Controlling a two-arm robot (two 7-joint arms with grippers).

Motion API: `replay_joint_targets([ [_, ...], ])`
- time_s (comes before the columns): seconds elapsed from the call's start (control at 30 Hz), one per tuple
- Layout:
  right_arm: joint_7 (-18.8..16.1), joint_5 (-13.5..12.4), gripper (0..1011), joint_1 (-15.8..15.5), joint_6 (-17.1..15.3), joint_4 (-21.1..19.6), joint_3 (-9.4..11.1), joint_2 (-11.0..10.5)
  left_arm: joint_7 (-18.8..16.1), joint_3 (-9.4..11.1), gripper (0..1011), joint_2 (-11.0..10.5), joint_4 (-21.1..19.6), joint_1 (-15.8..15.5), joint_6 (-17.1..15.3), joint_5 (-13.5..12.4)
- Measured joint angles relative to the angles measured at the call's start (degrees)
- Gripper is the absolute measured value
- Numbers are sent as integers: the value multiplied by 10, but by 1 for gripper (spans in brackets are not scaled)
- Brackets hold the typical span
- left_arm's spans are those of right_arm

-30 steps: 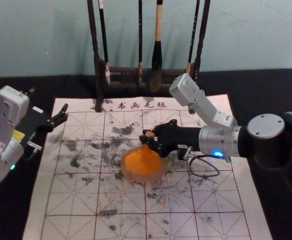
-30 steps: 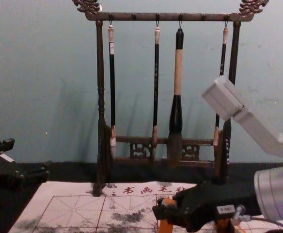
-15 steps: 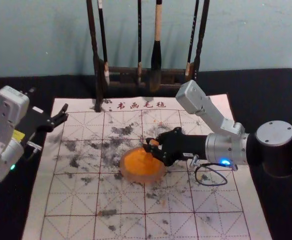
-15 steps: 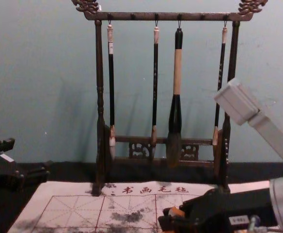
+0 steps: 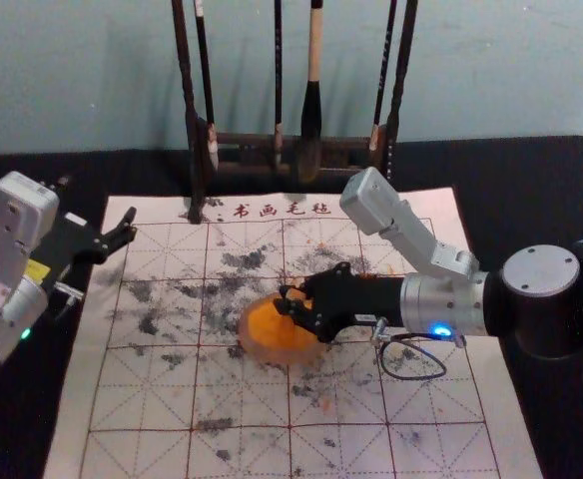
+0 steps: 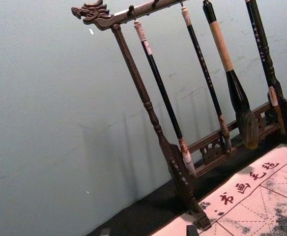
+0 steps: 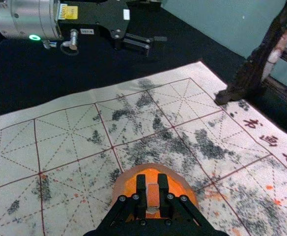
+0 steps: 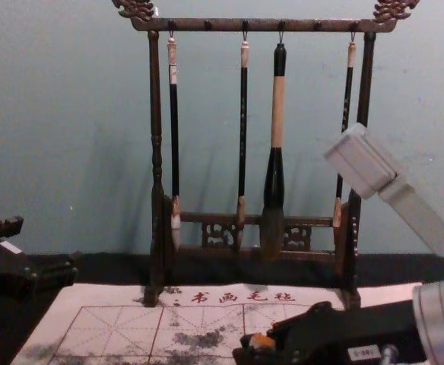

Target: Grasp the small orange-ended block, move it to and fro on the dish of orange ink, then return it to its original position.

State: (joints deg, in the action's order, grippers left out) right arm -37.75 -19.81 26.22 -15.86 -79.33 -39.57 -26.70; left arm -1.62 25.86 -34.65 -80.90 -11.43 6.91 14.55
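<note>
The block [image 7: 153, 194] is small and narrow, its visible end a dull orange with straight edges and a pale strip along one edge. It is gripped from both sides and sits over the dish [image 5: 258, 352]; whether its hidden lower end touches the ink [image 5: 268, 321] cannot be told. The dish is round and shallow with a pale brownish rim, lies flat on the gridded mat [image 5: 147, 399], and holds bright orange ink.
</note>
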Motion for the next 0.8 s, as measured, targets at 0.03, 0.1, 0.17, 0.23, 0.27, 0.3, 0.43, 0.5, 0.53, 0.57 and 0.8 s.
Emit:
replay_joint_targets([
  [0.03, -1, 0, 109, 1, 0, 0, -2, 2, 0, 0, 1001, 0, 0, 0, 0, 0],
  [0.1, -1, 0, 109, 4, 0, 1, -4, 5, 0, 0, 1001, 0, 0, 0, 0, 0],
  [0.17, -2, 0, 109, 6, 0, 3, -6, 7, 0, 0, 1001, 0, 0, 0, 0, 0],
  [0.23, -2, 0, 109, 8, 1, 7, -9, 10, 0, 0, 1001, 0, 0, 0, 0, 0],
  [0.27, -2, 1, 109, 10, 2, 9, -10, 11, 0, 0, 1001, 0, 0, 0, 0, 0],
  [0.3, -2, 1, 109, 11, 3, 11, -10, 13, 0, 0, 1001, 0, 0, 0, 0, 0],
  [0.43, -2, 3, 109, 19, 6, 22, -15, 21, 0, 0, 1001, 0, 0, 0, 0, 0],
  [0.5, -2, 4, 109, 22, 7, 27, -16, 25, 0, 0, 1001, 0, 0, 0, 0, 0],
  [0.53, -2, 5, 109, 23, 8, 29, -16, 26, 0, 0, 1001, 0, 0, 0, 0, 0],
  [0.57, -2, 5, 109, 24, 8, 31, -17, 27, 0, 0, 1001, 0, 0, 0, 0, 0],
  [0.8, 2, 8, 109, 32, 12, 47, -18, 37, 0, 0, 1001, 0, 0, 0, 0, 0],
])
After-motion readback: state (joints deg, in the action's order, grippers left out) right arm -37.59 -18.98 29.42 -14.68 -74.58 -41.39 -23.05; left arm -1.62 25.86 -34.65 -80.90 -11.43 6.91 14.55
